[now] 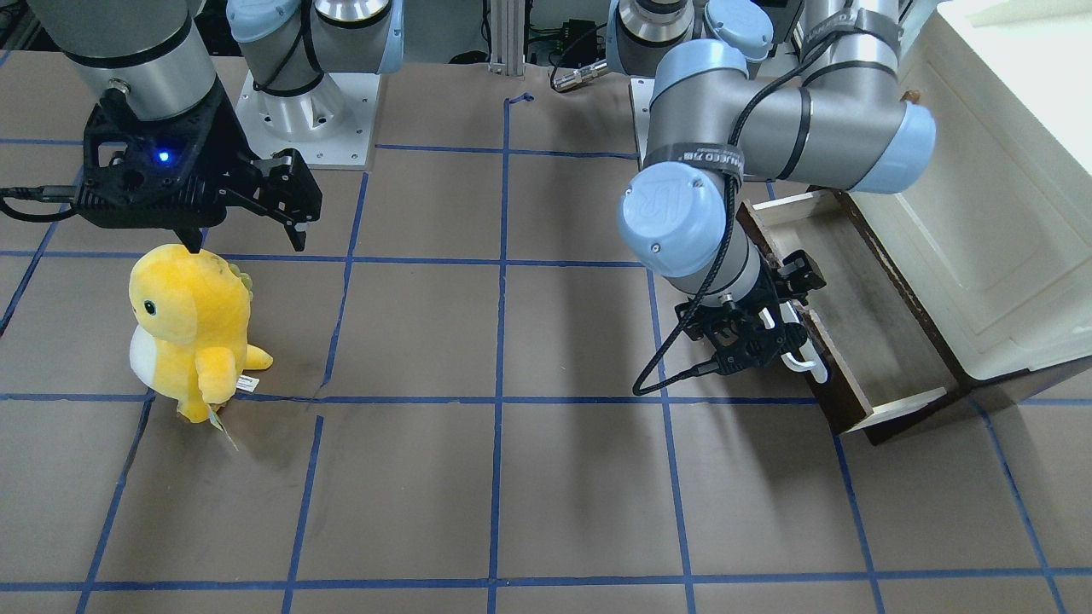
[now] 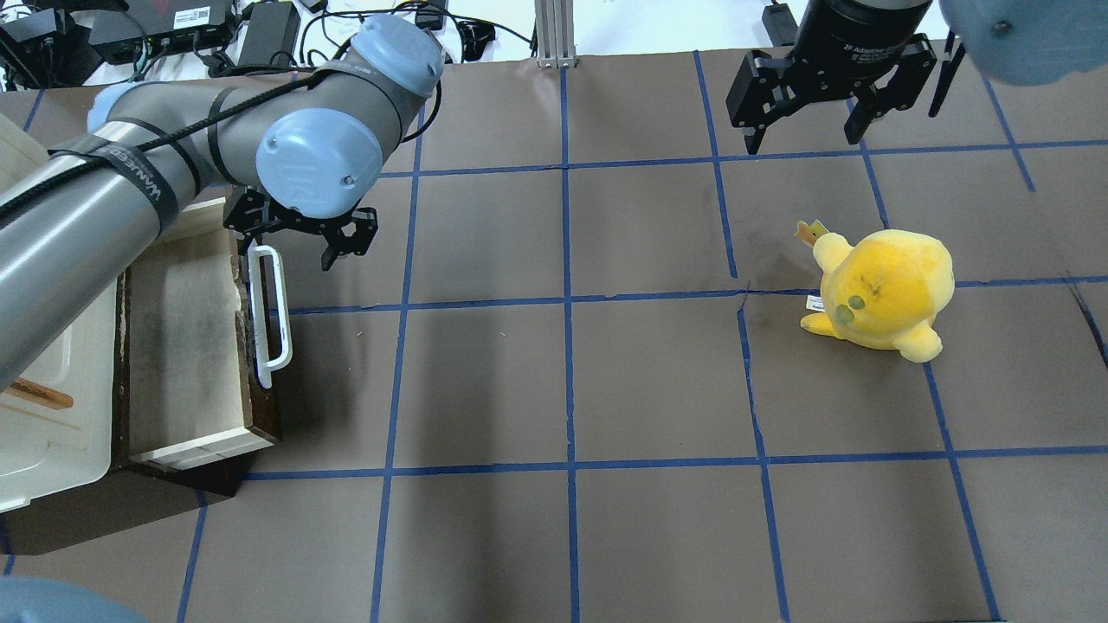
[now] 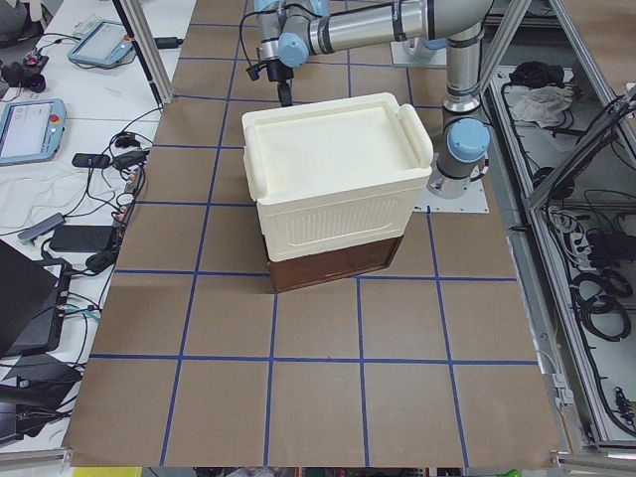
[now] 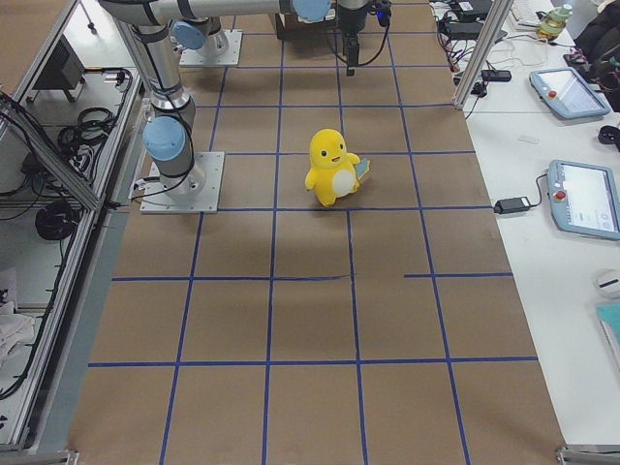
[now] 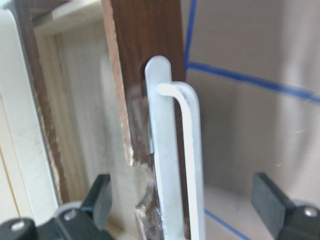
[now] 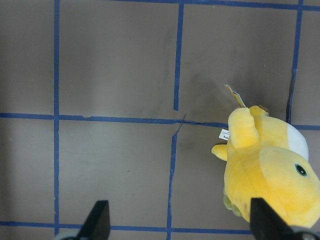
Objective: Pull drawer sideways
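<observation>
The drawer stands pulled out of the white cabinet, showing its pale wood bottom, dark brown front panel and white bar handle. My left gripper is open at the handle's far end. In the left wrist view the handle and the front panel lie between the spread fingers, untouched by either. My right gripper is open and empty above the table, behind the yellow plush.
A yellow plush toy stands on the brown table on my right side, also in the right wrist view. Blue tape lines grid the table. The cabinet fills the left end.
</observation>
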`<state>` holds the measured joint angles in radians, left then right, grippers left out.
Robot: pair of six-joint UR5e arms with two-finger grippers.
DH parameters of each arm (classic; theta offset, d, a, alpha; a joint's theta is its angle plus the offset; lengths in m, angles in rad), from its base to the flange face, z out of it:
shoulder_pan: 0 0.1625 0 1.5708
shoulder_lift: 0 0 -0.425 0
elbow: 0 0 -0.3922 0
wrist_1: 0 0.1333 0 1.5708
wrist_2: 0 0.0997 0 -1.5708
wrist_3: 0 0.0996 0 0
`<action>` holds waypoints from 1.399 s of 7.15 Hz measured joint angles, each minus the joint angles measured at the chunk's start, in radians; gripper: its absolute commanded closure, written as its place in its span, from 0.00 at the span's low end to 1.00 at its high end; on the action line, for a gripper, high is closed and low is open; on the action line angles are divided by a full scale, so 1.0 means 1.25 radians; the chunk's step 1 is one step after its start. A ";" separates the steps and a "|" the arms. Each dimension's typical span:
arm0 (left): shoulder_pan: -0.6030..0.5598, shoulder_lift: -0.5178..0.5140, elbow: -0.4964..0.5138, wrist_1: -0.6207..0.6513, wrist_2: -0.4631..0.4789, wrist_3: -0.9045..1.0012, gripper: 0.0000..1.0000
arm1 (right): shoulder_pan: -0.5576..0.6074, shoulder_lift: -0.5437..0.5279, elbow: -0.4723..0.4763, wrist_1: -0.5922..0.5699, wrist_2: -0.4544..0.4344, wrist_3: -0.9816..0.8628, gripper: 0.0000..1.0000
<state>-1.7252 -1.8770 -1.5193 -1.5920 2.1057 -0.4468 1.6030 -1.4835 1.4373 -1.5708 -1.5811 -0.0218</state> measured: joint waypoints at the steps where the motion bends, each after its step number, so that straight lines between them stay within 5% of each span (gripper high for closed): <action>1: 0.002 0.026 0.043 -0.007 -0.064 0.007 0.00 | 0.000 0.000 0.000 0.000 0.000 0.000 0.00; 6: 0.059 0.165 0.092 -0.009 -0.345 0.111 0.00 | 0.000 0.000 0.000 0.000 0.000 0.000 0.00; 10: 0.168 0.235 0.051 -0.025 -0.434 0.388 0.00 | 0.000 0.000 0.000 0.000 0.000 0.000 0.00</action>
<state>-1.5157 -1.5835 -1.4558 -1.6236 1.5629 0.0380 1.6030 -1.4834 1.4373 -1.5708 -1.5808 -0.0215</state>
